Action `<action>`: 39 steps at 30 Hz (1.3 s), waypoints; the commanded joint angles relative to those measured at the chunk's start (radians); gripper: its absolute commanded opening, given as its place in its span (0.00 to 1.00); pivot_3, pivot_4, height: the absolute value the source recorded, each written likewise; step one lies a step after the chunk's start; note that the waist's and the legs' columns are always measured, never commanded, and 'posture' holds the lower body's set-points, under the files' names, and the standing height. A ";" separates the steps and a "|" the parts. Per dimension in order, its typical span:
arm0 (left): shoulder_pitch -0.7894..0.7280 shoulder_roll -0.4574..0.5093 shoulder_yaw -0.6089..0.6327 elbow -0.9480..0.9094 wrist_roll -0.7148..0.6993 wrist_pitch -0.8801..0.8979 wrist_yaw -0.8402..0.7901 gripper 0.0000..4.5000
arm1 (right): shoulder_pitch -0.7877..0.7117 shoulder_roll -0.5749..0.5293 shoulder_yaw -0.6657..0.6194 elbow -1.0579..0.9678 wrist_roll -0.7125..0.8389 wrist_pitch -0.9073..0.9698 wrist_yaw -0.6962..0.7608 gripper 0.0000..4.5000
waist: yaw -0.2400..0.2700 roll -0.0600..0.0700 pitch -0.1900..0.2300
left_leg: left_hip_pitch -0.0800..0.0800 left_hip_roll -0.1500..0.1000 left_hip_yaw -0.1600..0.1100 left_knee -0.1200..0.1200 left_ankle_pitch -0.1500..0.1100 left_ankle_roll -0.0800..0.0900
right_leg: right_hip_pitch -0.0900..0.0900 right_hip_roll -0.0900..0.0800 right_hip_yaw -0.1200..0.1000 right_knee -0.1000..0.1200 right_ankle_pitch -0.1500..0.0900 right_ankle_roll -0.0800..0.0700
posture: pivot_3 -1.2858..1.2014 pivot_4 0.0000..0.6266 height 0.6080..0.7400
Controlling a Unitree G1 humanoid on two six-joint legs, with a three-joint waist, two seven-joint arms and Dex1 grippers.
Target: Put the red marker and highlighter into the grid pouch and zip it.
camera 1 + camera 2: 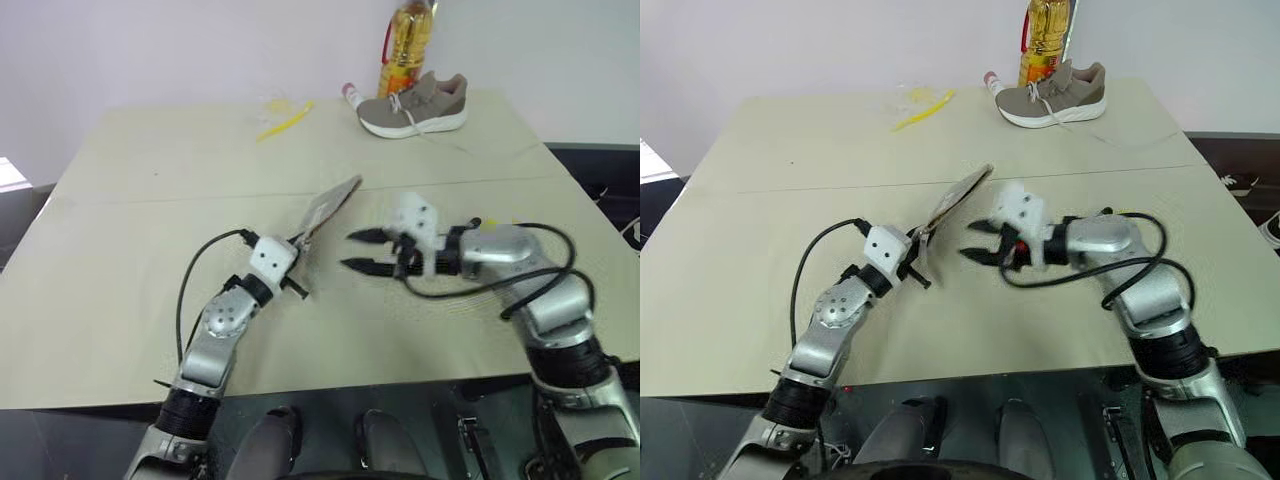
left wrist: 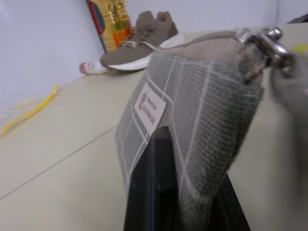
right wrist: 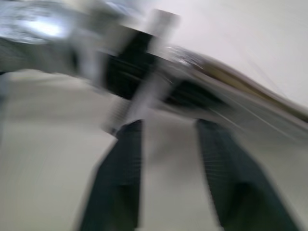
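grid pouch (image 1: 330,205) is clamped at one end in your left gripper (image 1: 296,262), lifted tilted off the table (image 1: 130,230). your right gripper (image 1: 977,242) hangs just beside it, jaws apart and empty. you look to be at the filling stage. a bit of yellow, likely the highlighter, shows on the table behind your right arm, so the pouch is still to be filled. the red marker isn't visible, so i can't tell whether it's inside. next, check for the red marker and, if it's still out, pick it up with your right gripper.
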 commanded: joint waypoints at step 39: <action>0.029 0.014 -0.013 -0.102 -0.134 -0.049 -0.177 0.00 | -0.133 0.114 -0.227 0.516 -0.118 0.356 -0.676 0.65 | -0.004 0.001 -0.001 | -0.002 0.000 0.001 0.001 0.000 0.001 | -0.001 0.000 0.001 0.001 0.000 0.000 | 0.52 0.24 1.00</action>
